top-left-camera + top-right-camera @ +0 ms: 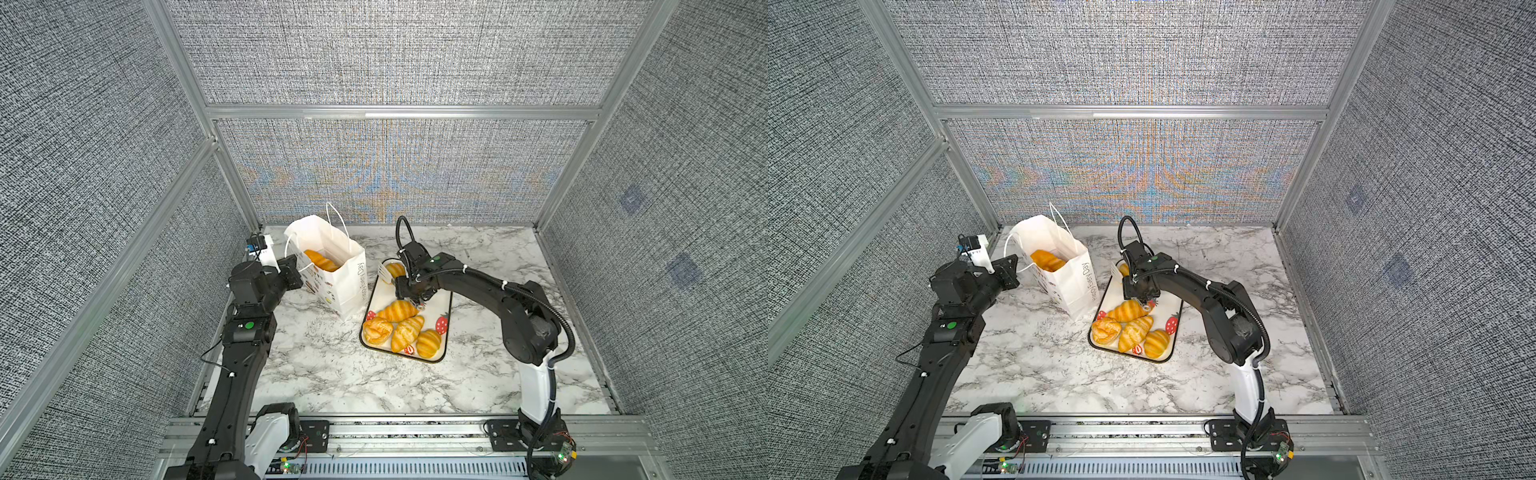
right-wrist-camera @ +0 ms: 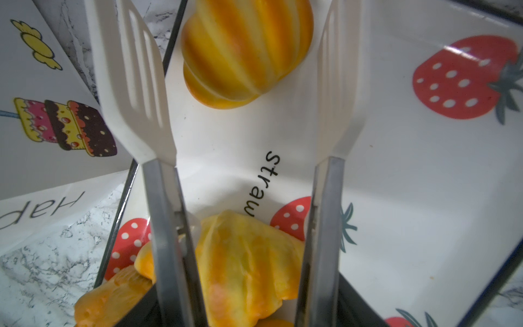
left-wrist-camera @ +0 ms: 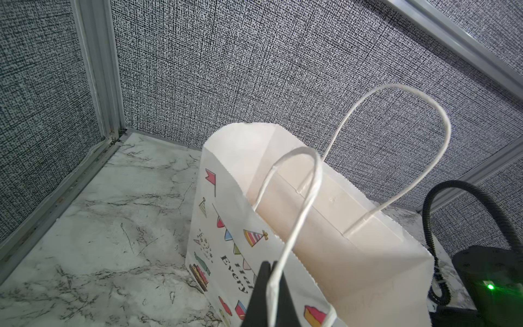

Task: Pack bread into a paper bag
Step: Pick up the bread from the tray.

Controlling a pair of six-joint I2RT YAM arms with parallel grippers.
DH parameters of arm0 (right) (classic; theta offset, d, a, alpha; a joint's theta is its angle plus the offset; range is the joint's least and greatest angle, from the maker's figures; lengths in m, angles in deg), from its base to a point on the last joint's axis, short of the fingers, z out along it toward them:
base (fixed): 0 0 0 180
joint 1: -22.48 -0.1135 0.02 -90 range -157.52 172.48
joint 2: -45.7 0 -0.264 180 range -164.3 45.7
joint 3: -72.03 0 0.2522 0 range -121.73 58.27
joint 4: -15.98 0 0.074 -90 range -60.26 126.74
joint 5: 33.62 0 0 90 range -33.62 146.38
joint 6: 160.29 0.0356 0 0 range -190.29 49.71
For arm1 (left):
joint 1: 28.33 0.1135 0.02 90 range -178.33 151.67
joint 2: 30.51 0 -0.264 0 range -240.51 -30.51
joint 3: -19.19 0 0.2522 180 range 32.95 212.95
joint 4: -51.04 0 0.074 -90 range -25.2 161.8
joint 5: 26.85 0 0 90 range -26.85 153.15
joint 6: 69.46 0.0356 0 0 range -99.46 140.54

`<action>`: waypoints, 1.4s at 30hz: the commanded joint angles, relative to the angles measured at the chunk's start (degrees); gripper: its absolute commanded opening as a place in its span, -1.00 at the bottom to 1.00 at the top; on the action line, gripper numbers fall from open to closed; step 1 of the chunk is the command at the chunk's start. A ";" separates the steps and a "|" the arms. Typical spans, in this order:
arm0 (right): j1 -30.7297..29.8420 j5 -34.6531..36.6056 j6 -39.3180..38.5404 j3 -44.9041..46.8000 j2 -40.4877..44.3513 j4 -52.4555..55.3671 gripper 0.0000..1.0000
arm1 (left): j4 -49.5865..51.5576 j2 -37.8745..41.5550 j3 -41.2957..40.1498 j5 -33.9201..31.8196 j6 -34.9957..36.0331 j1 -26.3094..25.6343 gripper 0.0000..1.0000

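Observation:
The white paper bag [image 1: 343, 286] [image 1: 1077, 286] stands open at the back left of the table, with bread [image 1: 322, 261] inside. My left gripper [image 1: 293, 270] [image 3: 271, 297] is shut on its near cord handle [image 3: 300, 220]. Several more pieces of bread [image 1: 401, 328] [image 1: 1133, 330] lie at the near end of the strawberry tray [image 1: 440, 307]. My right gripper [image 1: 411, 295] hangs over the tray, holding white tongs [image 1: 384, 274] [image 2: 133, 85]. The tong blades stand apart on either side of a ridged roll [image 2: 246, 51] [image 1: 395, 270] at the tray's far end, without touching it. A croissant [image 2: 243, 269] lies below the gripper.
The tray's [image 2: 410, 175] black rim lies right beside the bag's printed side [image 2: 56, 127]. Grey fabric walls with aluminium posts [image 3: 99, 70] enclose the marble table [image 1: 332, 374] on three sides. The right arm's black cable [image 3: 441, 203] loops up to the right of the bag.

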 commanded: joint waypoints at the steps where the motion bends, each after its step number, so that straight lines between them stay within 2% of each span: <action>1: -0.07 1.19 -0.08 -0.38 0.00 0.49 0.30 | -1.39 0.17 -0.31 -0.48 0.52 0.08 -1.00; 11: -0.07 1.79 -0.26 -0.38 0.12 0.84 0.14 | -1.39 0.23 -0.20 -0.42 0.47 0.09 -1.00; 23: -0.08 2.28 0.01 1.06 1.66 0.24 -0.20 | -1.39 0.19 -0.30 -0.43 0.53 0.10 -1.00; 42: -0.65 3.58 0.95 5.60 11.99 0.33 -0.26 | -1.48 -0.04 -0.32 -0.28 0.45 0.15 -1.00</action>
